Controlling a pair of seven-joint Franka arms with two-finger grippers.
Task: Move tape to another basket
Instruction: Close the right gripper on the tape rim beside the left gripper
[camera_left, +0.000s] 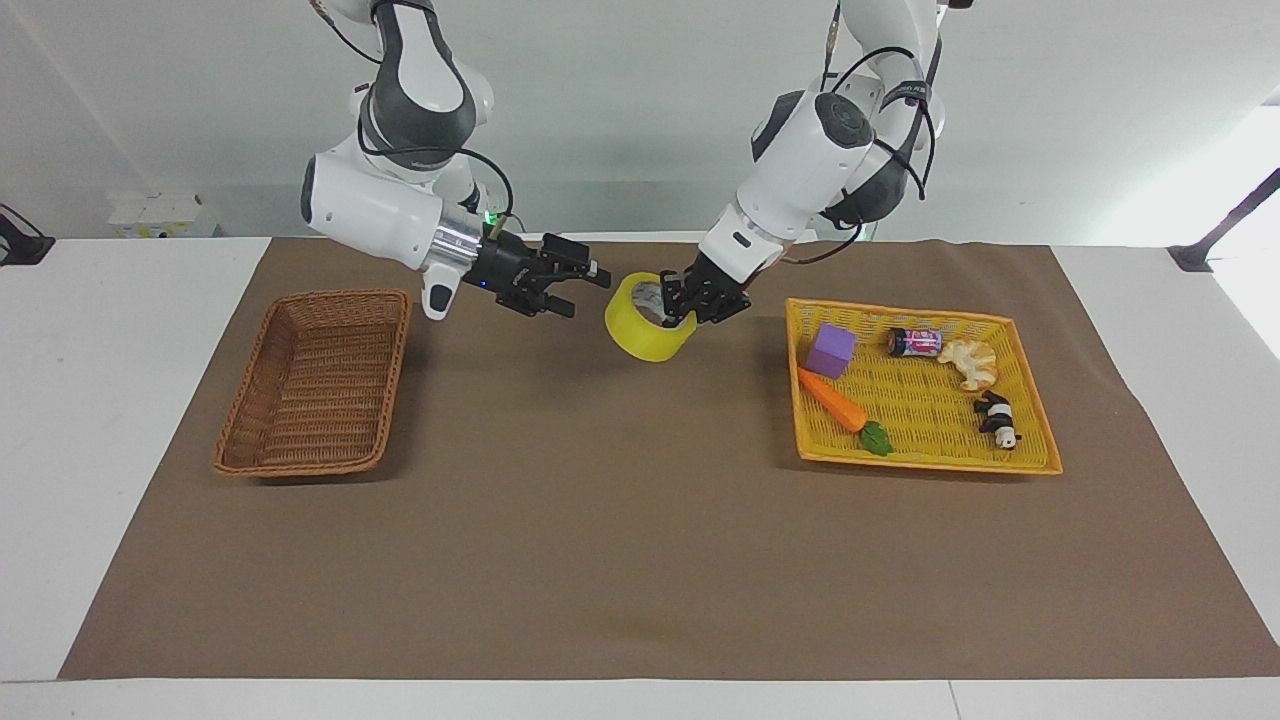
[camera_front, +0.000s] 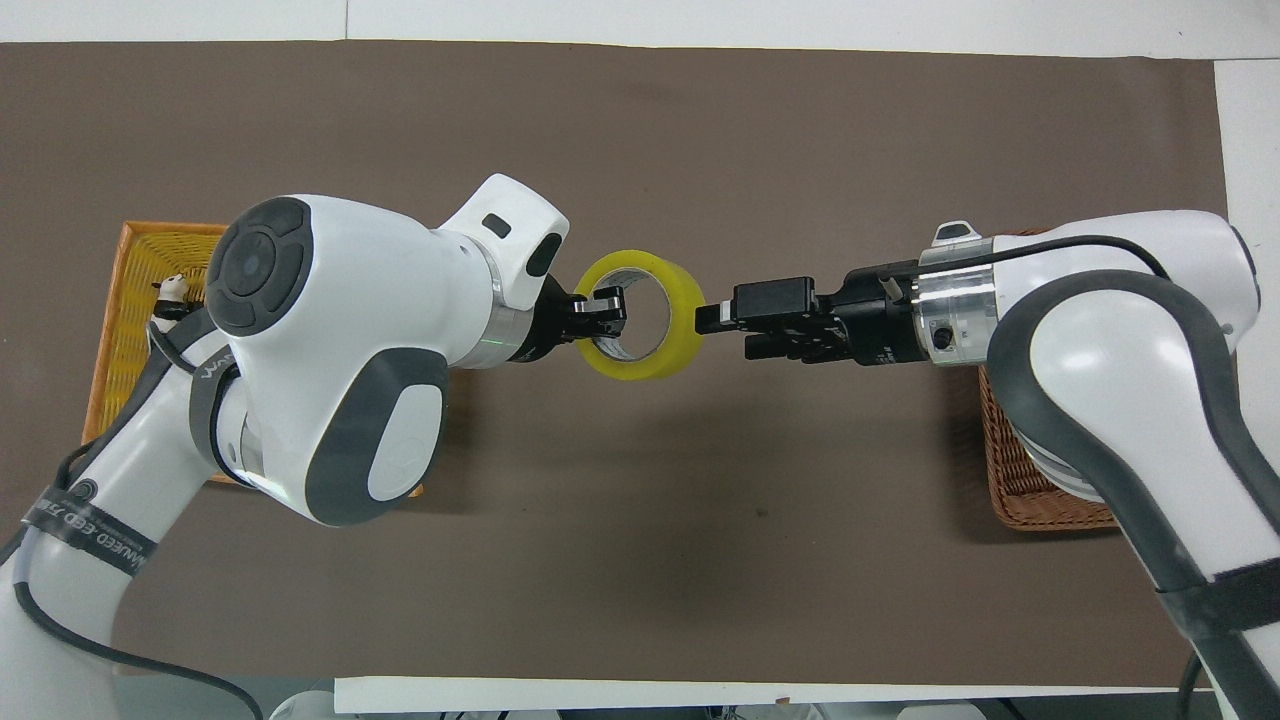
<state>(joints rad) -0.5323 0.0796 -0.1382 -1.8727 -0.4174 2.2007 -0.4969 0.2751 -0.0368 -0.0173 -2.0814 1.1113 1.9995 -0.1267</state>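
Above the table's middle, the left gripper (camera_left: 690, 302) pinches the wall of the tape (camera_left: 650, 318). The right gripper (camera_left: 582, 285), fingers apart, seemingly just short of touching, points at it. A mistimed handover could drop it short of the wicker basket (camera_left: 318, 382).

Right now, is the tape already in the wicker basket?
No, the tape hangs in the left tool over the mat, and the wicker basket holds nothing.
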